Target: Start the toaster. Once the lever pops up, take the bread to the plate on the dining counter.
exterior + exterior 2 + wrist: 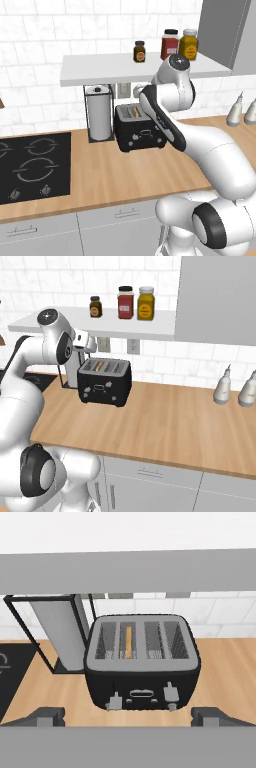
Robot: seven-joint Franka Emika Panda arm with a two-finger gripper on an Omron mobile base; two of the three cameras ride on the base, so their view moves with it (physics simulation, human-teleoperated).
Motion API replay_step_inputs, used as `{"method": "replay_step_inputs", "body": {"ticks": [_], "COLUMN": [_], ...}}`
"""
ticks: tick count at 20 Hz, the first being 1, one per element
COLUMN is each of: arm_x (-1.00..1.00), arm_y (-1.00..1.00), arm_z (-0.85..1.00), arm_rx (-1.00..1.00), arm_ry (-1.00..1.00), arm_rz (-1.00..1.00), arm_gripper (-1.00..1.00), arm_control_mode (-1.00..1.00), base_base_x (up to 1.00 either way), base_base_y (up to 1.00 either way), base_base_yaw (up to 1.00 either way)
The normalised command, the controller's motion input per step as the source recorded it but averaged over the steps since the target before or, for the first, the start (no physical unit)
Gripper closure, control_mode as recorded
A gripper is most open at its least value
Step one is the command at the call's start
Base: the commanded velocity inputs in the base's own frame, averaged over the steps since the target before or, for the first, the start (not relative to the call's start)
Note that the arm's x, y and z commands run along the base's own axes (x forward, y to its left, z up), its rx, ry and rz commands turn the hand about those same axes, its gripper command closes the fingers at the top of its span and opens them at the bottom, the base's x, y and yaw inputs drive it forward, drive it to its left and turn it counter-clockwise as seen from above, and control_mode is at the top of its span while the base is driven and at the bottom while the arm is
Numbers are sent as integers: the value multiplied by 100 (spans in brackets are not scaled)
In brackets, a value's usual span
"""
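The black toaster (pixel 140 132) (pixel 105 381) (pixel 142 662) stands on the wood worktop against the tiled wall. A thin slice of bread (pixel 129 641) (pixel 100 365) stands on edge in one of its left slots. Two small grey levers (pixel 114 702) stick out of its front. My gripper (pixel 130 717) hovers in front of and above the toaster, just under the shelf, open, with nothing between its fingers. In the right base view the hand (pixel 84 342) sits just left of and above the toaster. The plate and the dining counter are out of view.
A paper-towel holder (pixel 99 119) (pixel 55 632) stands just left of the toaster. A black hob (pixel 32 165) lies further left. A grey shelf (pixel 100 70) with three jars (pixel 170 45) hangs low over the toaster. Two pale bottles (pixel 222 386) stand at the right.
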Motion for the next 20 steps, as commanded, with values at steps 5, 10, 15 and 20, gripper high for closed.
{"method": "replay_step_inputs", "body": {"ticks": [5, 10, 15, 20], "arm_x": [0, 0, 0, 0], "arm_y": [0, 0, 0, 0], "arm_z": [0, 0, 0, 0], "arm_rx": [0, 0, 0, 0], "arm_ry": [0, 0, 0, 0], "arm_rz": [0, 0, 0, 0], "arm_gripper": [-100, -100, -100, -100], "arm_control_mode": [-100, -100, -100, -100], "base_base_x": [0, 0, 0, 0], "base_base_y": [0, 0, 0, 0], "base_base_yaw": [0, 0, 0, 0]}}
